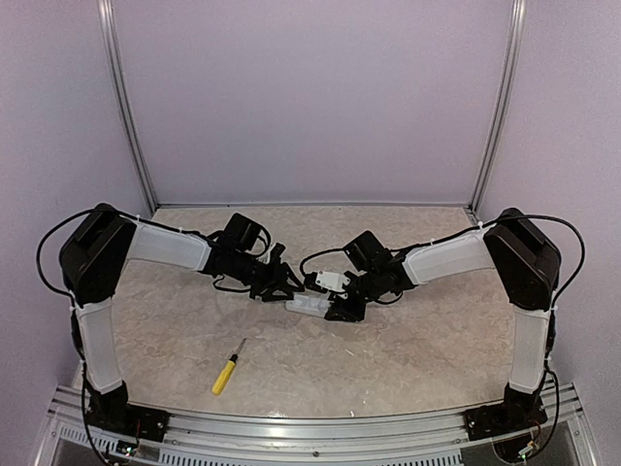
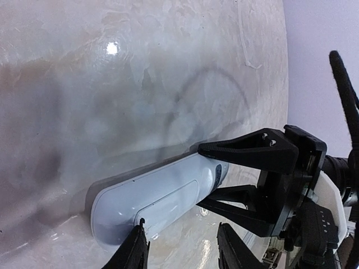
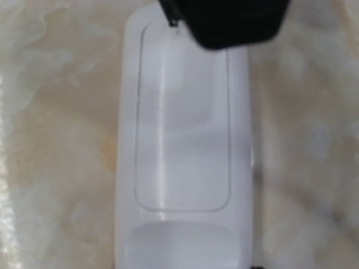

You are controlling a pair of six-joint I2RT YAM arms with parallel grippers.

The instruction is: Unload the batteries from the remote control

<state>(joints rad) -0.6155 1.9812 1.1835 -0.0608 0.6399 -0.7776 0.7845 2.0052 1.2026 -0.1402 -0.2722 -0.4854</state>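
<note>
The remote control [image 1: 307, 305] is a white bar lying flat on the table between my two grippers. In the left wrist view [image 2: 157, 196] its back faces up with the cover panel closed. The batteries are hidden inside. My left gripper [image 2: 180, 227] is open, with one fingertip [image 2: 137, 241] resting at the cover's edge. My right gripper [image 2: 205, 178] straddles the remote's far end with a finger on each side, pinching it. In the right wrist view the remote [image 3: 182, 157] fills the frame, with the left gripper's fingertip [image 3: 224, 22] at its top.
A yellow-handled screwdriver [image 1: 228, 367] lies on the marble table [image 1: 417, 349] at the near left. Purple walls and metal posts close in the back and sides.
</note>
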